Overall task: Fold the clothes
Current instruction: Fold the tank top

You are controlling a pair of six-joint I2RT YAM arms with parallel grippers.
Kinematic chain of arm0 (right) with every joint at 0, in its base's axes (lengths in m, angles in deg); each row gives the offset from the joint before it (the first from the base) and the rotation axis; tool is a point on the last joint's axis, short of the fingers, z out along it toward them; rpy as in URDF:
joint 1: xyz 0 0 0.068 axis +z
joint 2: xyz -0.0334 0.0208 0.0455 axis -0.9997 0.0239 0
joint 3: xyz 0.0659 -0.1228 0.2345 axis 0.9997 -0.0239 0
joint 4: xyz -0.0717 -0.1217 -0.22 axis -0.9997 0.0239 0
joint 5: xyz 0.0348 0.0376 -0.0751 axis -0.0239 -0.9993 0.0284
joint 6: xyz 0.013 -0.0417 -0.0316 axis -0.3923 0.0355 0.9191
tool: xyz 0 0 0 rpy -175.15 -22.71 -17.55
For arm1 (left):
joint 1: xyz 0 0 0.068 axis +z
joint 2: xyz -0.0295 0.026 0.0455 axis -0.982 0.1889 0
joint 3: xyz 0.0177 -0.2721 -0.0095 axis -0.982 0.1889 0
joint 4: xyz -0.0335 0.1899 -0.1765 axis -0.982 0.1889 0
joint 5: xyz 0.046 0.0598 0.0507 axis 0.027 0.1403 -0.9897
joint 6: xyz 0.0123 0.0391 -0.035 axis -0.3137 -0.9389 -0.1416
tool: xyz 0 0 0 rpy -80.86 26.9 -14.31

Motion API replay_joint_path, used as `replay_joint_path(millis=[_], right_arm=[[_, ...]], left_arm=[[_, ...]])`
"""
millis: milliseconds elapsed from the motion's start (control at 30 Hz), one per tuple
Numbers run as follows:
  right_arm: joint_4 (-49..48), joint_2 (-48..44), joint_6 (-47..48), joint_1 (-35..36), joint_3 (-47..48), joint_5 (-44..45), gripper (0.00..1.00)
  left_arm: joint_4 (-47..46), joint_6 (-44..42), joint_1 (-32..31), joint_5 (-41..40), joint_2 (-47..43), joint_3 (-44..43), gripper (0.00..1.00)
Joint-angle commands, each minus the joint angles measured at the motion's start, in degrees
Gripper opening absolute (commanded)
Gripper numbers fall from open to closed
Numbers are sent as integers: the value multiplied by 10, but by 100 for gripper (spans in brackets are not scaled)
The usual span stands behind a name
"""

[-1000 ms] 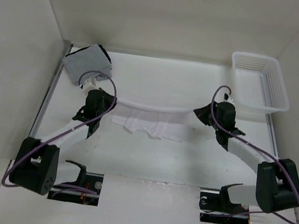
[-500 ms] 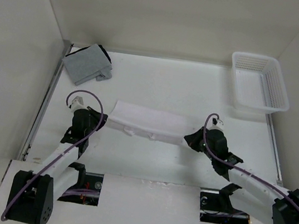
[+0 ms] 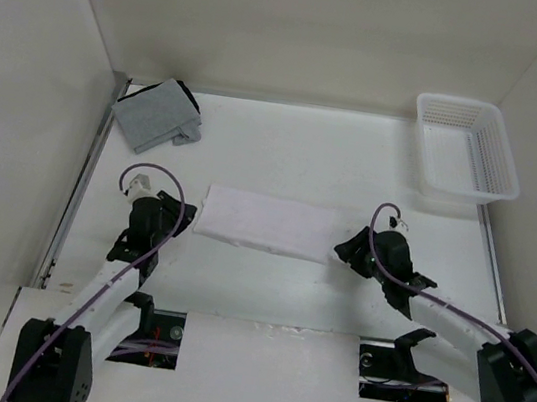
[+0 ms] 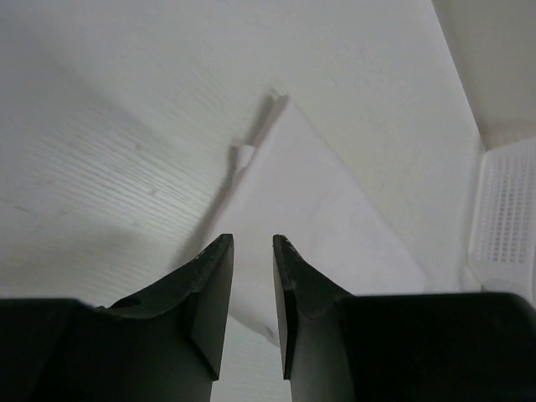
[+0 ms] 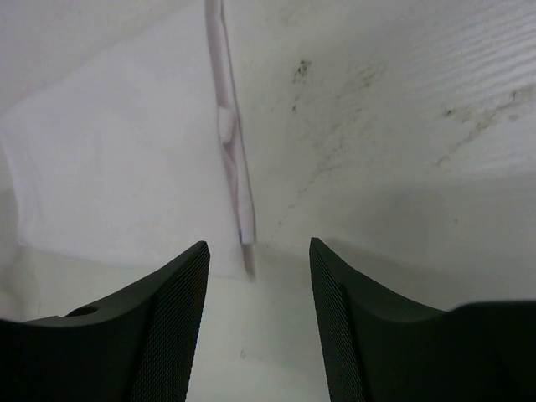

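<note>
My table (image 3: 296,155) is carrying a white garment (image 3: 265,223); beyond it, a grey cloth stack (image 3: 157,114) is lying left, a basket (image 3: 467,155) right.

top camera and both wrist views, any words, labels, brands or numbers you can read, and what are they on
No readable text in any view.
Garment: plain white, no print.
Small tab at the garment's edge: too small to tell whether anything is written on it.
White basket: no label visible.
Grey cloth stack: no tag or print visible.
Dark specks on the table: stains, not writing.
</note>
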Motion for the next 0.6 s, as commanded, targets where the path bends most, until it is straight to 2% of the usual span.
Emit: replay_joint_path(millis=[0,133,233,267,367,400,433,500,567], right_arm=[[-91,72,18,-33,37,-56,56],[-163,168,7,-47,50,-127,53],[-222,237,-21,-48,58,-165,46],[-242,259,-31,-48,60,-172,42],[-290,315,-64,-49,68,-174,19],[-309,319,-77,-52,61,-167,9],[-335,312,-88,-58,46,-157,4],[-361,266,-97,-63,13,-136,1],[-330,189,-92,-67,-12,-116,1]], left_arm=[[-47,0,-56,-27,29,-40,24],[-73,-6,-119,-61,48,-52,24],[-96,-17,-152,-80,49,-54,24],[-109,-19,-160,-84,48,-51,24],[-146,-25,-175,-85,50,-45,25],[-155,-25,-178,-84,54,-45,25],[-161,-25,-181,-82,59,-46,25],[-168,-25,-189,-79,69,-48,25],[-179,-25,-201,-79,81,-48,26]])
